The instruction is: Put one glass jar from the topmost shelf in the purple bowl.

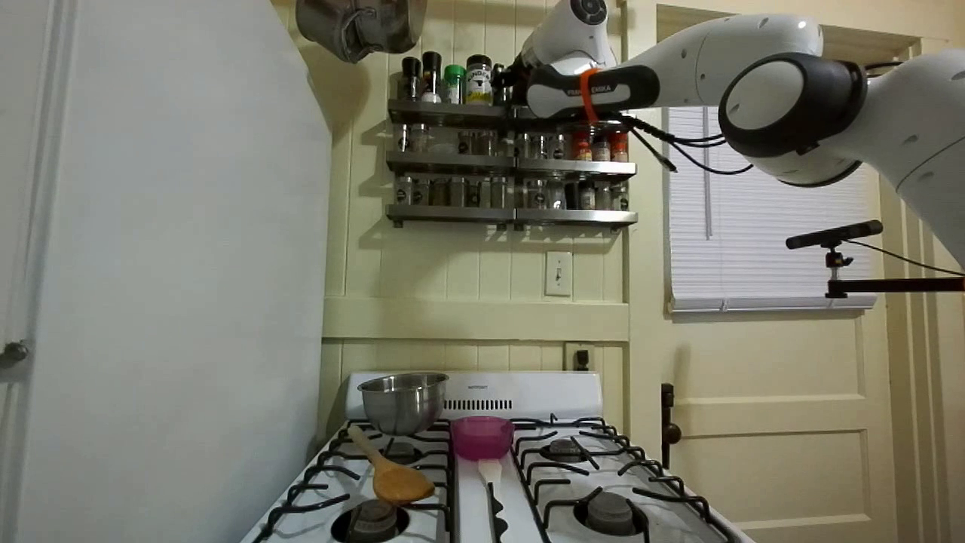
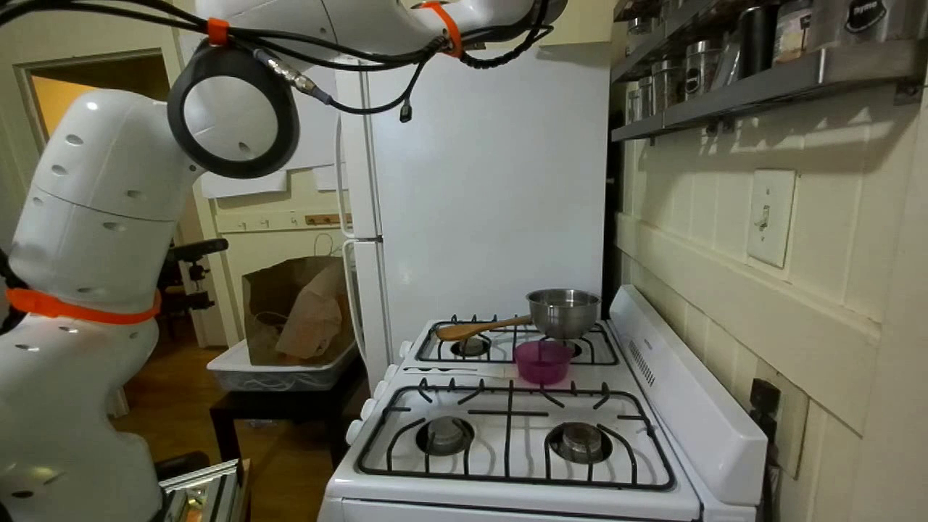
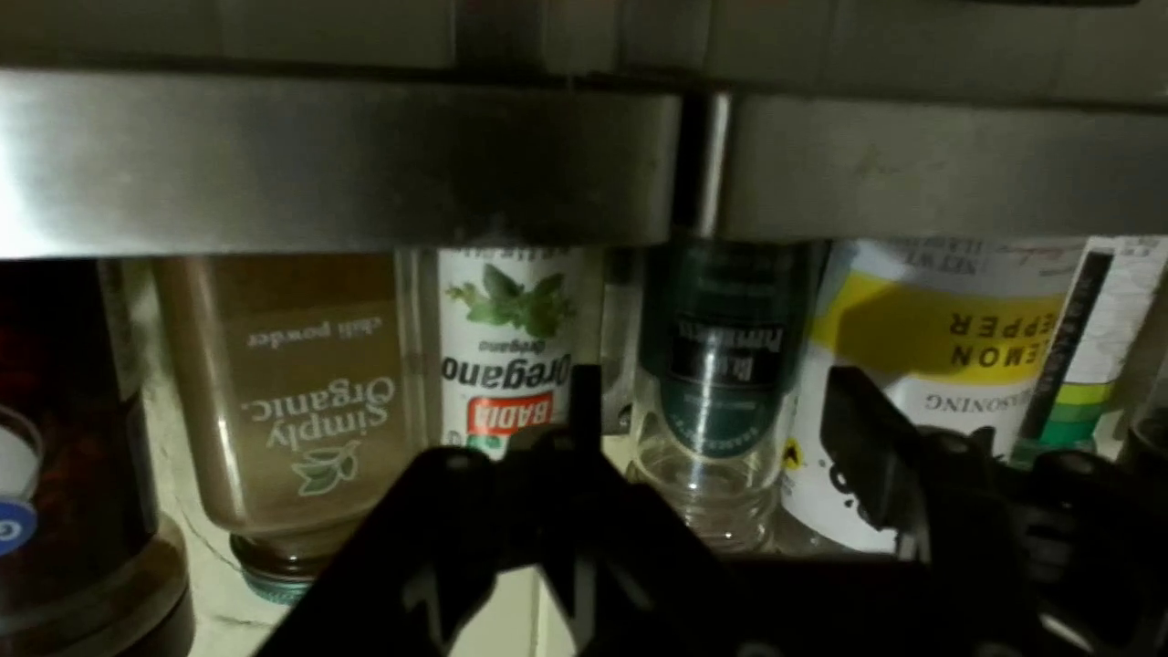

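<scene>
The purple bowl (image 1: 482, 441) stands on the middle of the stove, also in an exterior view (image 2: 544, 364). The topmost shelf (image 1: 448, 114) holds several jars and bottles. In the wrist view, which stands upside down, the shelf's metal rail (image 3: 338, 164) crosses the top. My gripper (image 3: 714, 388) is open at the jars' upper parts. A clear glass jar with a dark green label (image 3: 716, 401) shows between its fingers, with visible gaps on both sides. An oregano jar (image 3: 506, 365) is behind the left finger; a white-and-yellow lemon pepper jar (image 3: 922, 365) is behind the right finger.
A chili powder jar (image 3: 301, 383) and a dark jar (image 3: 68, 383) stand on the same shelf. A pot hangs nearby. A silver pot (image 1: 403, 403) and a wooden spoon (image 1: 399, 481) lie near the bowl. A white brush (image 1: 490, 471) lies before it.
</scene>
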Controlling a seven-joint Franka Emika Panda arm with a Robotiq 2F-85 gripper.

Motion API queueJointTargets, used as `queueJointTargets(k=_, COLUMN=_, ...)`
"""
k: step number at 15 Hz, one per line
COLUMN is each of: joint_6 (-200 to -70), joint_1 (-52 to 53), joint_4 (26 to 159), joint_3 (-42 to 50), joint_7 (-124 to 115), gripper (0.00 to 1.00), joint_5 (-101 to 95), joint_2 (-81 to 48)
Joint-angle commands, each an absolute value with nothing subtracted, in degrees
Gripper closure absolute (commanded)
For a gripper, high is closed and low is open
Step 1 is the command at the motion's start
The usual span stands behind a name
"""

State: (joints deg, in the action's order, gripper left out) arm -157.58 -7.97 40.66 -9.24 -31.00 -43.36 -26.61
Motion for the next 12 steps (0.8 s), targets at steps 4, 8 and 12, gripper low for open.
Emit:
queueJointTargets(k=4, joint_6=-162.97, joint_1=-9.30, joint_4=38.26, joint_3=-10.59, joint_7=-29.93, gripper=0.44, joint_5=-41.02, joint_2=-29.78)
queueJointTargets(k=8, joint_6=-165.01, joint_1=-9.98, joint_4=38.29, joint_3=-11.42, joint_7=-29.62, gripper=0.41, joint_5=-40.08, joint_2=-30.51)
queueJointTargets(k=12, joint_6=-167.13, joint_1=-10.64, joint_4=38.05, joint_3=-12.22, joint_7=-29.36, gripper=0.43, joint_5=-39.60, joint_2=-31.22)
